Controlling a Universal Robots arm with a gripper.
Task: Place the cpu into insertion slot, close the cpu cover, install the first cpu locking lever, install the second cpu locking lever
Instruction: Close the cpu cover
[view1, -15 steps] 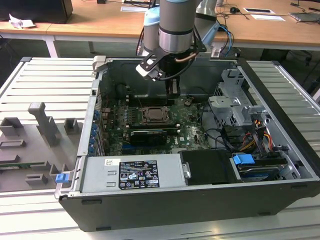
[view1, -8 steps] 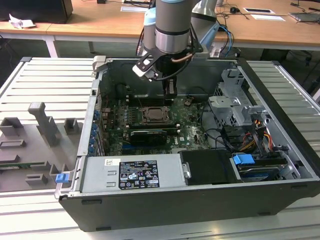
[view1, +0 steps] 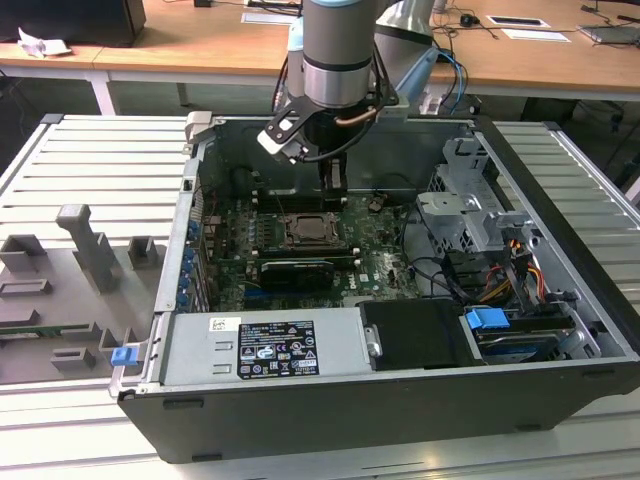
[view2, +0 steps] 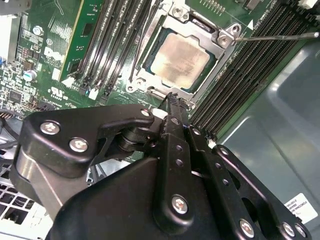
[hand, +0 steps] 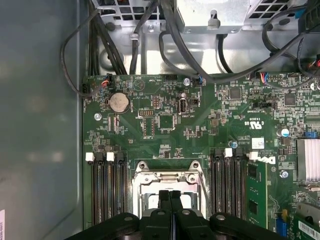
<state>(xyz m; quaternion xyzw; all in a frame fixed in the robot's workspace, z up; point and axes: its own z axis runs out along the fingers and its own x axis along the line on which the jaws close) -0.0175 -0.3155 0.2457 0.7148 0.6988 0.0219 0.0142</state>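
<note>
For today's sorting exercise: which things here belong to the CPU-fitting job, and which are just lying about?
Job: pale tan-silver square cpu; silver-grey metal cpu cover frame; thin steel locking lever; black gripper.
Lying about: long black memory slots; round silver coin battery; grey power supply box.

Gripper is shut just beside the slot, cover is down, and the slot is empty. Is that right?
Not empty. The second wrist view shows the cpu seated in the slot, its pale face visible through the window of the cover. The gripper is shut just beside the slot, as you say.
</note>
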